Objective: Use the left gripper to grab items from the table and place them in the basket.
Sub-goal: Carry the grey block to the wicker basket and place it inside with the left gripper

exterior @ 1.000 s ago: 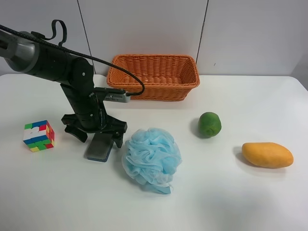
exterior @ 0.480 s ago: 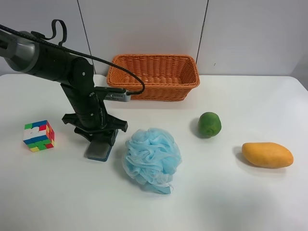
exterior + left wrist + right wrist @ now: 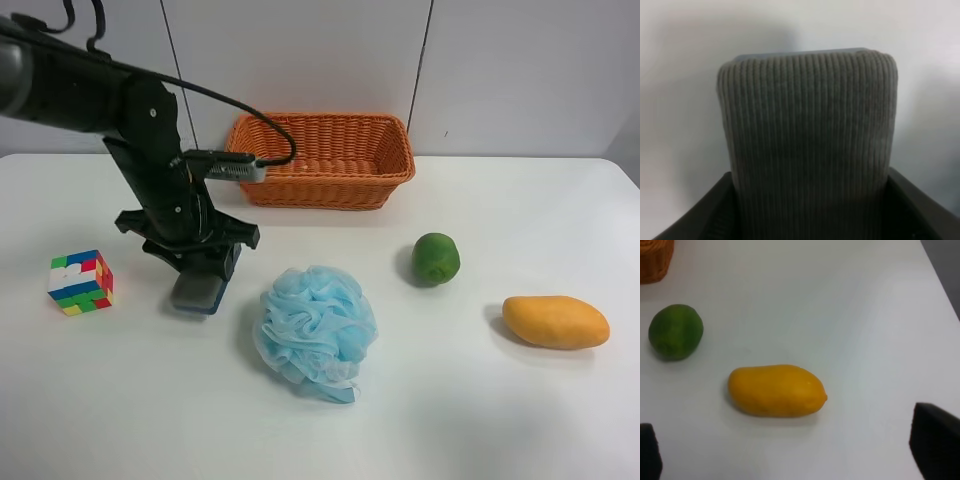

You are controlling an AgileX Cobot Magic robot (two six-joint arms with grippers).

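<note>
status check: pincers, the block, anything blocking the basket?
Left pincer shut on grey block. Right pincer open, near mango. No item between block and basket.

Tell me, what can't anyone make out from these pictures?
- Basket floor: in the exterior high view, its near wall blocks it.
- Grey block: in the left wrist view, the picture's edge cuts off one end. In the exterior high view, the left gripper covers part of it.
- Right gripper: in the right wrist view, only two dark finger ends show at the corners. The rest is out of frame.
</note>
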